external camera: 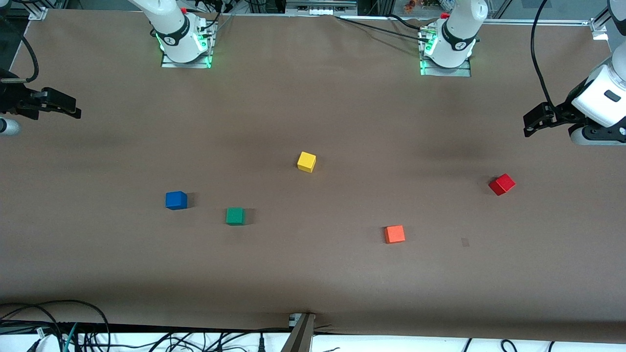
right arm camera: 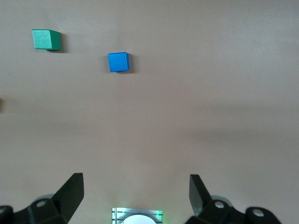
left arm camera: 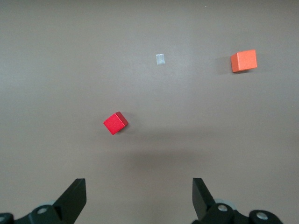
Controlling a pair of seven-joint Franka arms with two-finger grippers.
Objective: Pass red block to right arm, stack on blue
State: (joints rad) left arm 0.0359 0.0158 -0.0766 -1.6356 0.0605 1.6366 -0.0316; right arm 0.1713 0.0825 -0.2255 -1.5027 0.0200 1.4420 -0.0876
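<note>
The red block (external camera: 502, 184) (left arm camera: 115, 123) lies on the brown table toward the left arm's end. My left gripper (external camera: 532, 123) (left arm camera: 138, 186) hangs high over the table at that end, open and empty, well clear of the red block. The blue block (external camera: 176, 200) (right arm camera: 118, 62) rests toward the right arm's end. My right gripper (external camera: 72, 110) (right arm camera: 135, 179) hovers high over that end of the table, open, holding nothing.
A green block (external camera: 235, 215) (right arm camera: 46, 39) sits beside the blue one, slightly nearer the front camera. A yellow block (external camera: 306, 161) lies mid-table. An orange block (external camera: 394, 234) (left arm camera: 244, 61) lies nearer the camera than the red one. A small grey patch (external camera: 465, 241) marks the cloth.
</note>
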